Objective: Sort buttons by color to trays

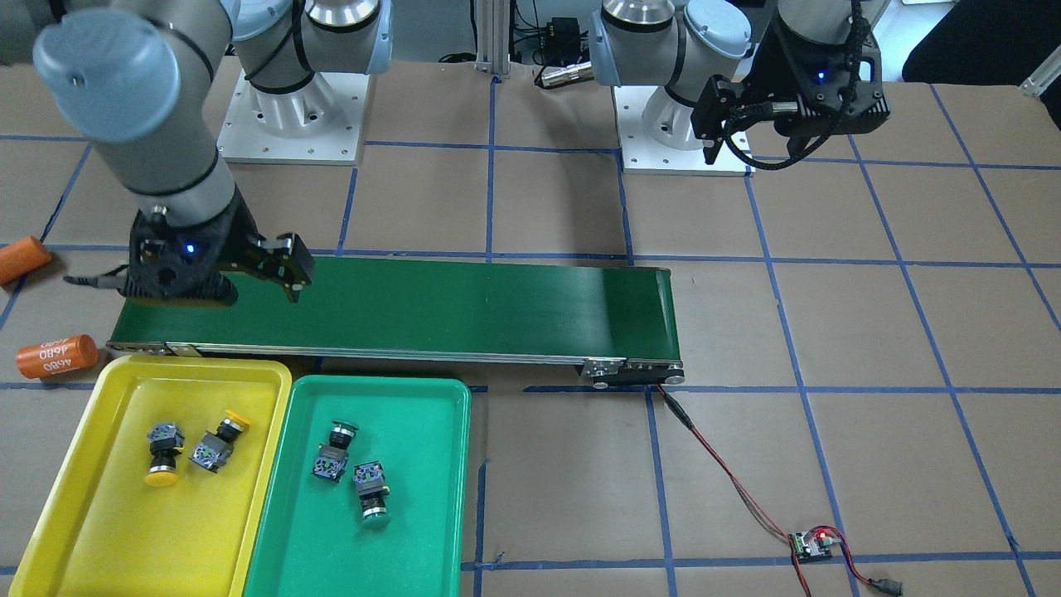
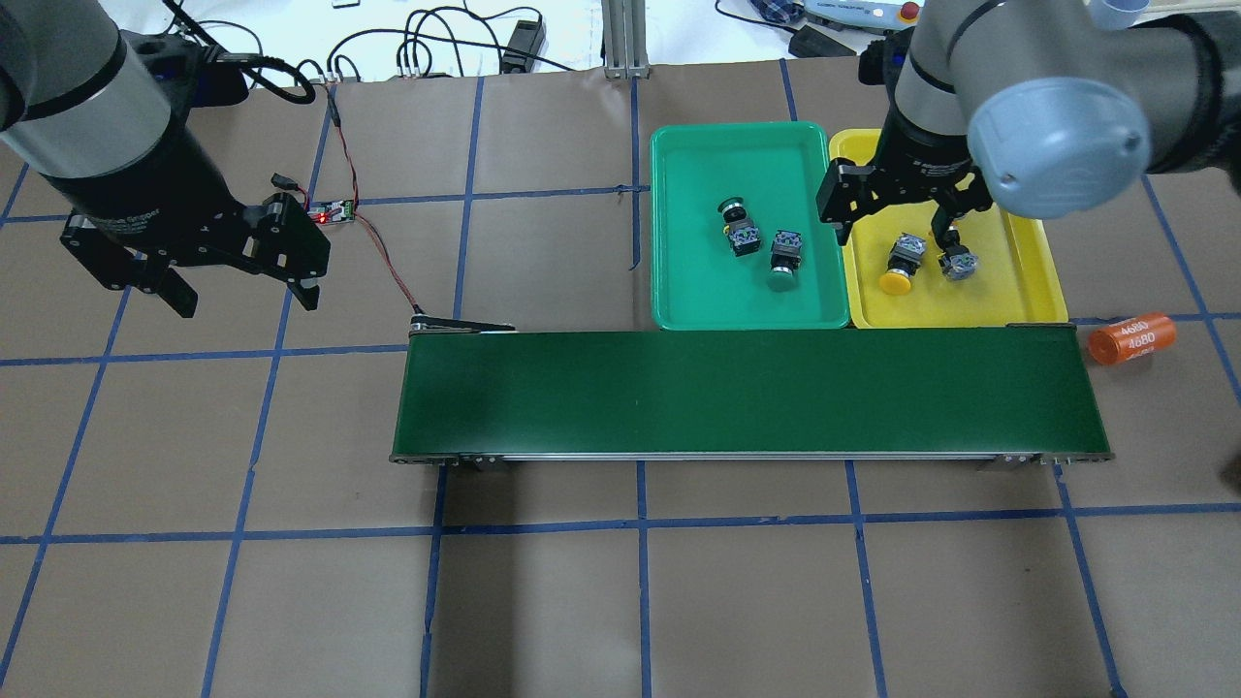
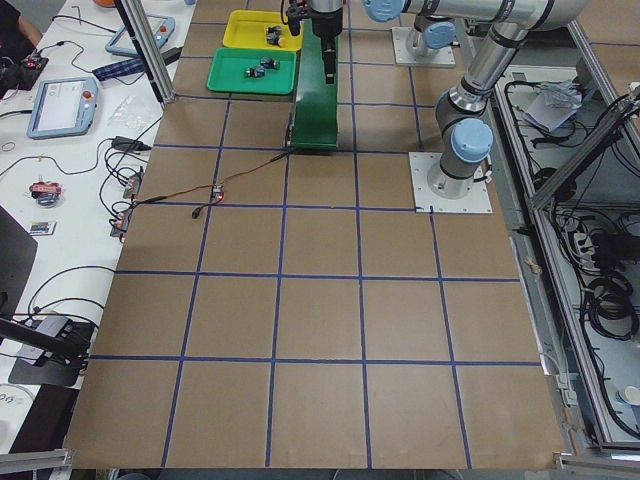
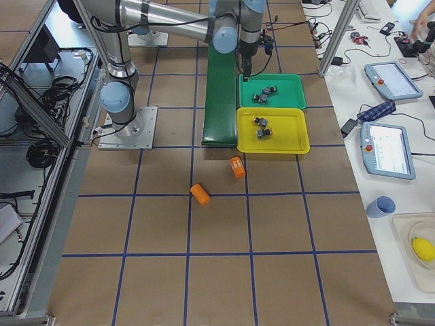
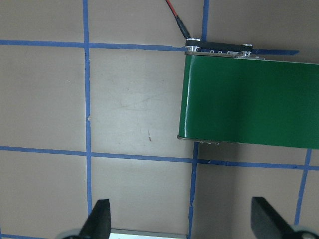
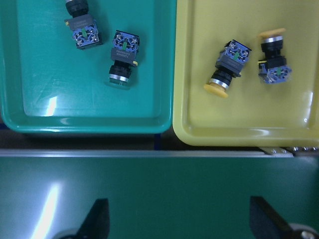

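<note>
Right tool (image 2: 892,231) hung empty, spread, above belt (image 2: 737,393); yellow buttons (image 1: 163,448) lay in yellow tray (image 1: 124,539), green buttons (image 1: 370,489) in green tray (image 1: 348,555), so sorting seemed complete. Left tool (image 2: 242,291) hovered aside, spread, empty.

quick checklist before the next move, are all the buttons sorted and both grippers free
1. Yellow tray holds only yellow buttons: ok, two in it.
2. Green tray holds only green buttons: ok, two in it.
3. No button left on the belt: ok.
4. Right gripper open and empty: ok, above the belt edge by the trays.
5. Left gripper open and empty: ok, over the table.
6. Orange cylinders outside the trays: ok.
</note>
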Robot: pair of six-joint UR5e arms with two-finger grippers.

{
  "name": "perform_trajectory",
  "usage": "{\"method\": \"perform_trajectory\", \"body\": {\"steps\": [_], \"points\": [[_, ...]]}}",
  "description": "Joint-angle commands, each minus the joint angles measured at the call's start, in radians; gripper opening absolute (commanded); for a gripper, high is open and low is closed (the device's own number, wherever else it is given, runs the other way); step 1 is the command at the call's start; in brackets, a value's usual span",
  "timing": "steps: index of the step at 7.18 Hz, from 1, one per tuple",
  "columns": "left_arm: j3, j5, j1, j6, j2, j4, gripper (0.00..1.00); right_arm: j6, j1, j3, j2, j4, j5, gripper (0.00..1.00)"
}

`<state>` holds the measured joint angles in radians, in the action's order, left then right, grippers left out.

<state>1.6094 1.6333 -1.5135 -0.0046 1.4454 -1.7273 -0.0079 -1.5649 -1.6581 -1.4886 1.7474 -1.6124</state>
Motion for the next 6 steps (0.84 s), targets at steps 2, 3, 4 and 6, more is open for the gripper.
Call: {"method": "perform_trajectory", "body": {"steps": [2, 3, 4, 6], "points": [[0.001, -0.001, -0.001, 0.0, 0.003, 0.0, 1.0, 0.061, -0.006, 0.14, -0.085, -0.196, 0.112, 1.0], [0.0, -0.001, -0.001, 0.0, 0.006, 0.0, 1.0, 0.052, -0.006, 0.149, -0.067, -0.204, 0.047, 1.0], [0.001, -0.001, -0.001, 0.0, 0.0, 0.0, 1.0, 0.03, -0.001, 0.144, -0.052, -0.222, 0.029, 1.0], [0.0, -0.001, -0.001, 0.0, 0.007, 0.0, 1.0, 0.026, -0.006, 0.136, -0.061, -0.255, 0.031, 1.0]]}}
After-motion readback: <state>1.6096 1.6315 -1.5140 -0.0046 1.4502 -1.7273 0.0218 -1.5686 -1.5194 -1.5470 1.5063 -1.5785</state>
